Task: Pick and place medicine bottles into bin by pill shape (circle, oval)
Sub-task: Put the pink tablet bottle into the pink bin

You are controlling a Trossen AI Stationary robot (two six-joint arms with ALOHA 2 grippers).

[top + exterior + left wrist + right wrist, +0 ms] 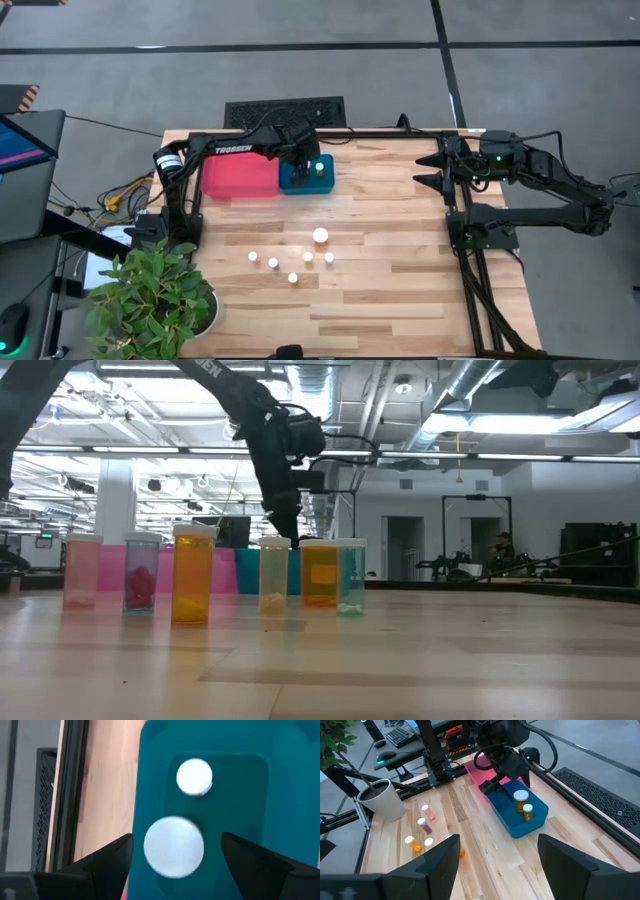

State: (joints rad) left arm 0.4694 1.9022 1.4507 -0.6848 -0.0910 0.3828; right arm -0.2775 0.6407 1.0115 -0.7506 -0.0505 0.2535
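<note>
Two white-capped medicine bottles stand upright in the teal bin [292, 182]: a wide-capped one [173, 846] and a smaller one [194, 777]; both also show in the right wrist view [520, 797], [527, 811]. My left gripper [176, 836] hovers above the bin, open, its fingers on either side of the wide cap with a gap on each side. Several more bottles stand on the table near its front, among them a wide-capped one [320, 236] and small ones [273, 263], [329, 258]. My right gripper [420, 169] waits open at the table's right side.
A pink-red bin [240, 178] sits against the teal bin's left side. A potted plant [150, 295] stands at the table's near left corner. A black perforated panel lies beyond the far edge. In the low view the loose bottles stand in a row [193, 573].
</note>
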